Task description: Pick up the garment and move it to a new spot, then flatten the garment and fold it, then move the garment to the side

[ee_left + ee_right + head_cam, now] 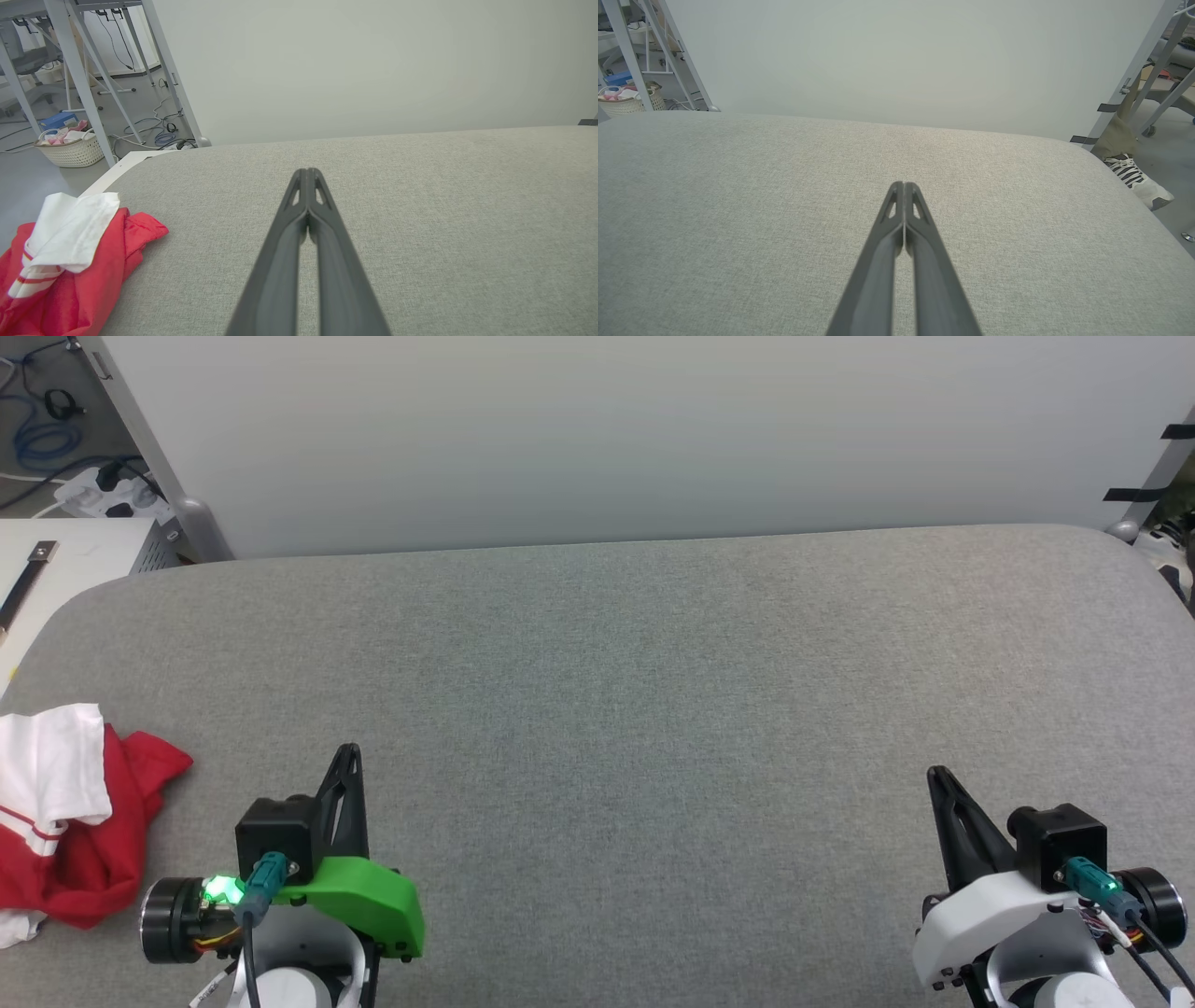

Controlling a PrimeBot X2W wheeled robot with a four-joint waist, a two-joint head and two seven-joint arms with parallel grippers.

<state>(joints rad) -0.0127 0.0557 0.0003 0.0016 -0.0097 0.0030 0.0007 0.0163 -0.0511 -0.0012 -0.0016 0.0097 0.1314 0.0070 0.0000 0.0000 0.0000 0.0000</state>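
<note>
Garment [93, 859] lies crumpled, lettering hidden — left claw [347, 753] and right claw [936, 776] both pinched together.

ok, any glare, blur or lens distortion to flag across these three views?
Head view: soft even light, sharp; the green LED by the left gripper is blown out, and the garment is cropped at the left edge. Left wrist view: the far edge of the table looks bowed, finger bases slightly soft. Right wrist view: same bowing, no hard shadows under the right gripper.
</note>
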